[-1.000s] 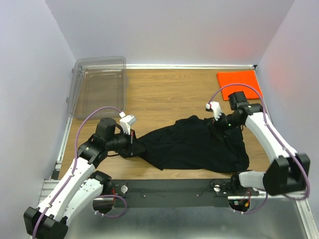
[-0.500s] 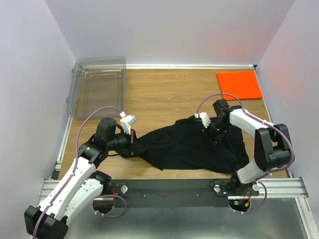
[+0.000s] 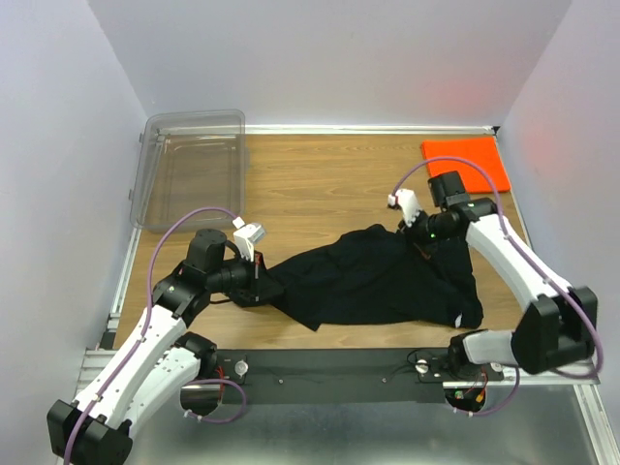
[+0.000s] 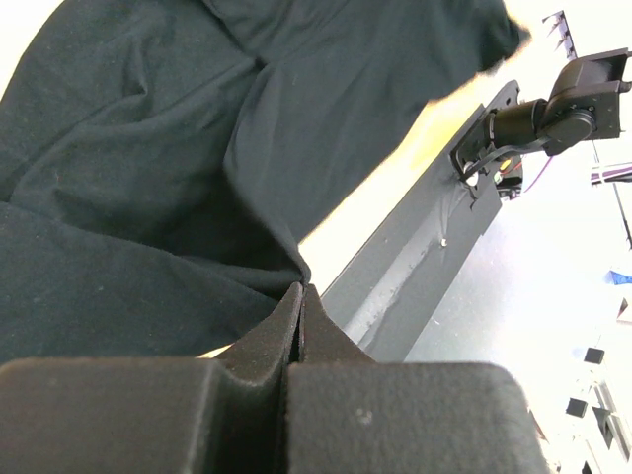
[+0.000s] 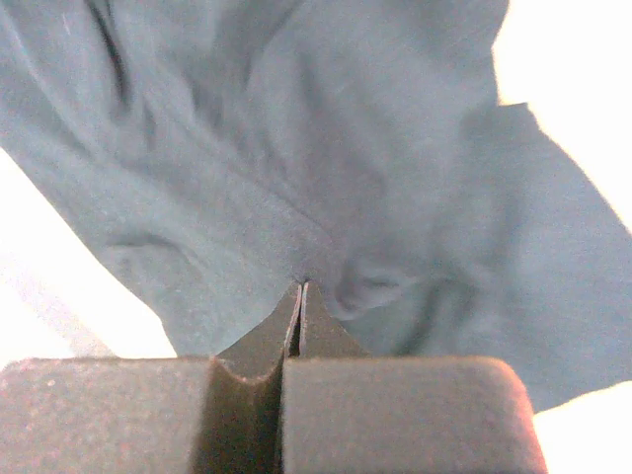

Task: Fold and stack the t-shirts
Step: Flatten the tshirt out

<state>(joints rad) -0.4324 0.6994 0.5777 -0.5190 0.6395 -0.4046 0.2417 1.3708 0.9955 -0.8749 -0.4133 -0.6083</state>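
The black t-shirt [image 3: 373,281] lies crumpled and spread across the middle of the wooden table. My left gripper [image 3: 265,289] is shut on its left edge; in the left wrist view the cloth [image 4: 148,148] runs into the closed tips of that gripper [image 4: 301,289]. My right gripper [image 3: 418,234] is shut on a pinch of the shirt's upper right part. The right wrist view shows that gripper [image 5: 301,286] nipping a small fold of the fabric [image 5: 326,148]. The orange t-shirt [image 3: 465,163] lies folded flat at the back right corner, apart from both grippers.
A clear plastic bin [image 3: 194,167] stands at the back left corner. A dark metal rail [image 3: 339,366] with both arm bases runs along the near edge. Purple-grey walls close in the left, back and right sides of the table [image 3: 320,184].
My right gripper has closed on the black t-shirt and drawn back slightly. The left arm has stayed still.
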